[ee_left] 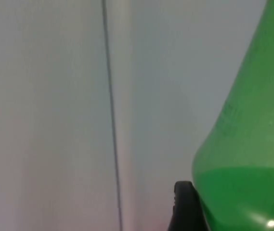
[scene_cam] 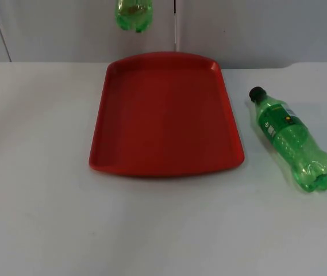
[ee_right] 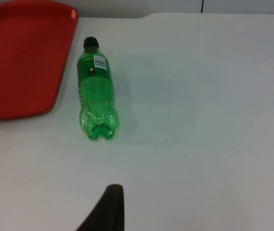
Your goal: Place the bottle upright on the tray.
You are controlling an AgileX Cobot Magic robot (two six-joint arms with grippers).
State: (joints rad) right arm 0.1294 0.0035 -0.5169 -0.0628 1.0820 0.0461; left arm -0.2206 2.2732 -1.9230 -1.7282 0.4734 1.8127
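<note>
A green bottle (scene_cam: 134, 14) is hanging above the red tray's (scene_cam: 166, 164) far edge. Another bottle (scene_cam: 292, 138) is lying on the surface (scene_cam: 42, 218) right of the tray. The left gripper is closed on the hanging bottle; whether the right gripper is clenched cannot be told.

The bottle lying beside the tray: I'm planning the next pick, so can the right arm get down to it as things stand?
Probably yes. The lying bottle rests alone on the white table, apart from the red tray, with bare surface between it and the right gripper's fingertip.
</note>
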